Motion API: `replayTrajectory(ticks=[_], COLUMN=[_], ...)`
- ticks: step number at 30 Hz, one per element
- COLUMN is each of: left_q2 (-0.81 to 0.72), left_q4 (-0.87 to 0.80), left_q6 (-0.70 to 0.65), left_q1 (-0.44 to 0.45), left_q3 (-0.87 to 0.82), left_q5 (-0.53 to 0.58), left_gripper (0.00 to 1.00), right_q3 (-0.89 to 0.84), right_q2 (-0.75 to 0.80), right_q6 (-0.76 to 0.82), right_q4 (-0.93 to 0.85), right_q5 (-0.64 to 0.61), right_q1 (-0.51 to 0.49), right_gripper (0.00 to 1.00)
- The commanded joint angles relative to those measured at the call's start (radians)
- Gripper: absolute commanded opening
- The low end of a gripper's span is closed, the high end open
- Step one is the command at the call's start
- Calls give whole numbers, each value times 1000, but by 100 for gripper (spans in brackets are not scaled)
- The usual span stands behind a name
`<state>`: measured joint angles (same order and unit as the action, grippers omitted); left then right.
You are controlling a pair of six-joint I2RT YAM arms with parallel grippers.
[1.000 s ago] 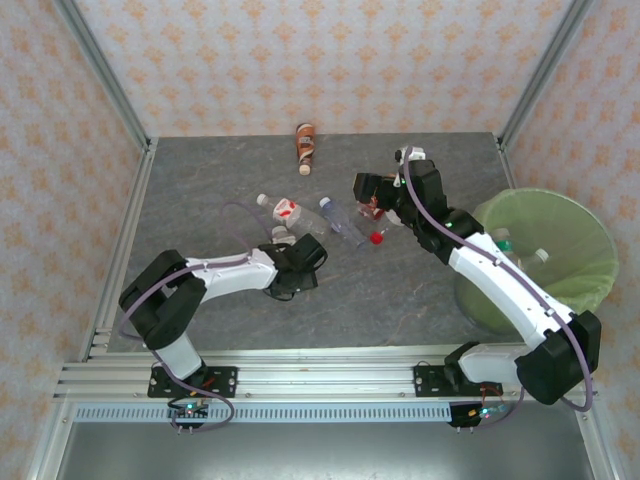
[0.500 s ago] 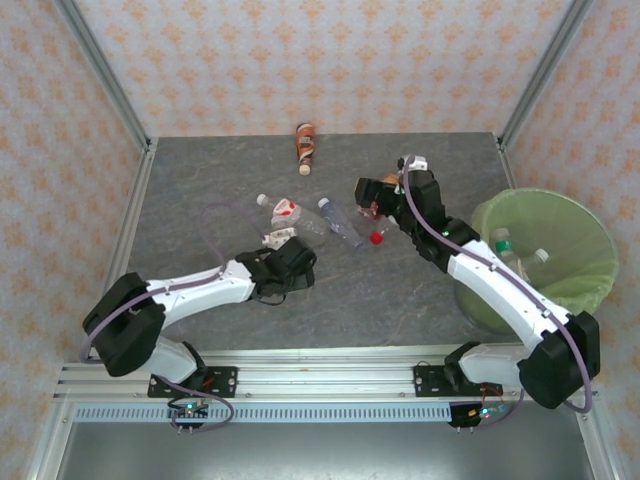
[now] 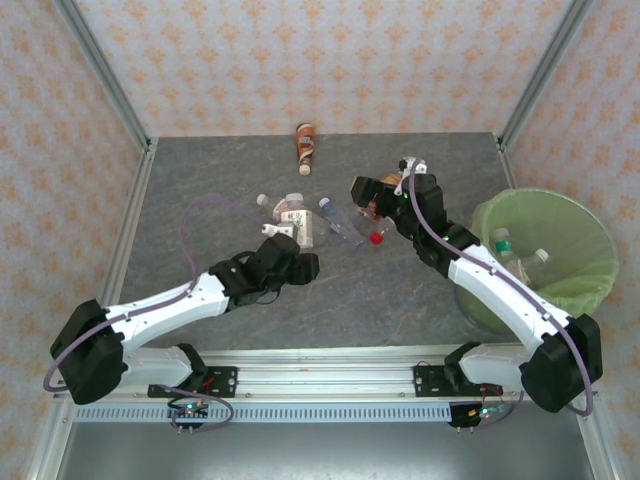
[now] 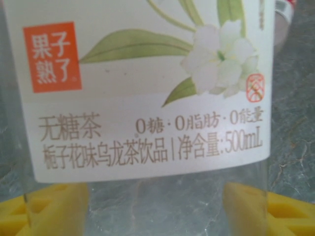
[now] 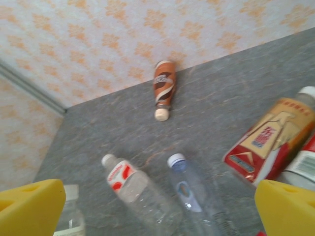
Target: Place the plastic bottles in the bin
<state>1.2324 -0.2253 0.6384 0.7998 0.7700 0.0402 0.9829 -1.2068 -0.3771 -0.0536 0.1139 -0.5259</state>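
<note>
While the top view takes in the whole table and the bin, with one green-capped and one white-capped bottle lying inside it, the left wrist view gives the close detail. The left gripper is closed about halfway on a white-labelled bottle, with a yellow finger at each side of its clear body. The right wrist view looks away from the bin and shows the right gripper spread wide with nothing between its fingers, above loose bottles on the table. They are a clear bottle with a red-and-white label, a blue-capped bottle just beside it, and a red-and-tan bottle nearer the bin. A brown bottle lies alone, farthest from the bin.

Since a second ago the left arm has unfolded and stretched out, its elbow swinging away from the bin, while the right gripper has hardly shifted.

The held bottle's label carries a white flower with green leaves, an orange-red square and grey lettering. It is well apart from the bin, close to the loose bottles.
</note>
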Motion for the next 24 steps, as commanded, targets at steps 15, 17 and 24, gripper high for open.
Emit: replayTrajectory(ticks=[15,17,24], left_q2=[-18,-7,47], left_q4=[145,164,128], left_q6=[-415,-430,-472], left_q1=[8,9,9], left_q3=[148,160,228], left_q5=[-41,-70,-138], left_gripper=[0,0,0], right_q3=[77,85,62], right_q2=[-62,-77,-98], right_q6=[-118,-136,-200], right_q4=[79,99,247], right_q5=[367,433,519], right_q1=[-5,-5,-5], right_gripper=[100,100,100])
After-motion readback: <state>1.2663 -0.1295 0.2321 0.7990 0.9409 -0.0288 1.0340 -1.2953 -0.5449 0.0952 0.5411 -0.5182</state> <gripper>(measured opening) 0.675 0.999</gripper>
